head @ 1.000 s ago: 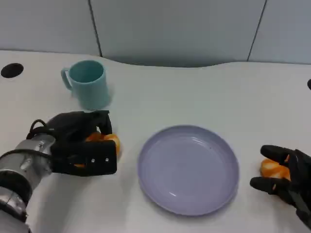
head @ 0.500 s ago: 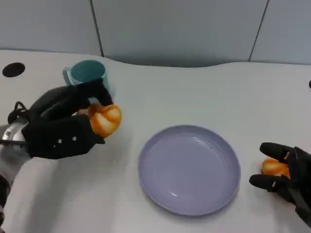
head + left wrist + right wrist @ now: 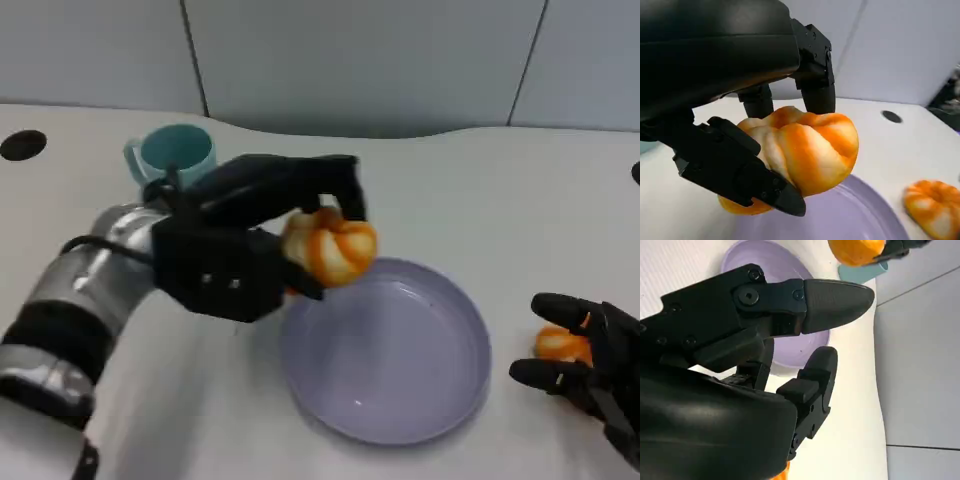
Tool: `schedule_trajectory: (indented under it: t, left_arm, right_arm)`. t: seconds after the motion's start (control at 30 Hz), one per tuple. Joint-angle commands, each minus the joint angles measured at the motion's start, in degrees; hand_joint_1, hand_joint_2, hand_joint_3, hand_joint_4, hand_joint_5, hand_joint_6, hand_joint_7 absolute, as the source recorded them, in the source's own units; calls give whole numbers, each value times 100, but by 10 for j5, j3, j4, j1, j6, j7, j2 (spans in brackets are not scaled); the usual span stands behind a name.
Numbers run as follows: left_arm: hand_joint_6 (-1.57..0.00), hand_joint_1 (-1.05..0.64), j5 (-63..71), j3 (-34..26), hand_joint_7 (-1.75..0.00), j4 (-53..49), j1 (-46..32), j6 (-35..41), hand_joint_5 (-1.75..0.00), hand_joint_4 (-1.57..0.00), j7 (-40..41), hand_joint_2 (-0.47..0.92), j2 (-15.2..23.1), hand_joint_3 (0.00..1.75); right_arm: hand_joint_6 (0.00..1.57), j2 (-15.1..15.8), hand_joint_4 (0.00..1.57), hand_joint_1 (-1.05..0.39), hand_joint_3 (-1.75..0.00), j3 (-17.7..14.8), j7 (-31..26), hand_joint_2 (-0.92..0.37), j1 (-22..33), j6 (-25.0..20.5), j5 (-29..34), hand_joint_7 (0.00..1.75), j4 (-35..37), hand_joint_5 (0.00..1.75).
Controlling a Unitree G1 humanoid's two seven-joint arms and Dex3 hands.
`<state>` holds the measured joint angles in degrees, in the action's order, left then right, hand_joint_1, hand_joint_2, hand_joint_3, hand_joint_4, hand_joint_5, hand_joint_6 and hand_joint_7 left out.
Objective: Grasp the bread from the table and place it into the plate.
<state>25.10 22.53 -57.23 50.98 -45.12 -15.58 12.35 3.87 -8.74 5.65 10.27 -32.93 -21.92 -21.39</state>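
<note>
The left hand (image 3: 250, 250) grips a bun (image 3: 330, 247) above the plate's (image 3: 400, 420) far-left rim. The right hand (image 3: 590, 365), fingers apart, hovers above a second bun (image 3: 555, 343).

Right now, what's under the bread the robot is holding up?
Under the held bread in the left hand is the purple plate's far-left rim. The plate looks empty, though the hand covers its left edge.
</note>
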Motion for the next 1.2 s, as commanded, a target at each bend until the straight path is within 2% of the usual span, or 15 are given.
schedule_trajectory:
  t: [0.03, 0.13, 0.27, 0.4, 0.63, 0.83, 0.97, 1.07, 1.13, 1.2]
  left_arm:
    - [-56, -11, 34, 26, -175, -34, 50, -3, -175, -78, 11, 67, -26, 73]
    - [-55, -8, 72, 53, -175, -55, 74, 7, -175, -77, 40, 63, -45, 68]
    - [-59, -5, 105, 75, -175, -80, 89, 16, -175, -82, 74, 68, -63, 58]
    - [-59, -2, 118, 85, -175, -105, 95, 31, -175, -79, 83, 69, -81, 47]
    - [-56, -8, 127, 101, -175, -128, 95, 34, -175, -76, 80, 74, -90, 48]
    - [-47, -12, 128, 109, -175, -143, 97, -3, -175, -63, 61, 73, -84, 46]
    - [-38, -19, 112, 102, -174, -151, 104, -12, -175, -54, 2, 73, -83, 38]
    - [-31, -24, 101, 95, -167, -152, 107, -10, -175, -41, -38, 75, -84, 26]
    - [-25, -30, 90, 92, -157, -154, 112, -6, -166, -26, -82, 77, -85, 18]
    - [-23, -36, 84, 88, -146, -152, 116, -6, -157, -19, -112, 79, -83, 9]
  right_arm:
    - [46, 3, 47, -35, -45, 1, -8, -92, 5, -3, 5, 75, -13, 101]
    - [47, 2, 46, -35, -45, 2, -11, -92, 6, -5, 2, 75, -16, 100]
    - [47, 0, 46, -35, -45, 3, -11, -92, 7, -3, -1, 75, -15, 99]
    - [47, -1, 47, -36, -45, 6, -13, -92, 7, -3, 2, 74, -17, 98]
    - [46, -1, 47, -36, -45, 9, -8, -92, 11, 3, 0, 73, -18, 99]
    - [46, -1, 46, -36, -45, 9, -6, -92, 10, 0, -1, 73, -20, 100]
    - [46, -1, 46, -37, -45, 7, -3, -92, 9, 2, -4, 73, -16, 101]
    - [47, -1, 45, -36, -45, 6, -3, -92, 10, 1, -4, 73, -16, 101]
    - [46, 0, 46, -37, -45, 7, -1, -92, 9, 1, -4, 73, -16, 101]
    - [46, 0, 46, -37, -45, 6, -2, -92, 9, 0, -4, 73, -16, 102]
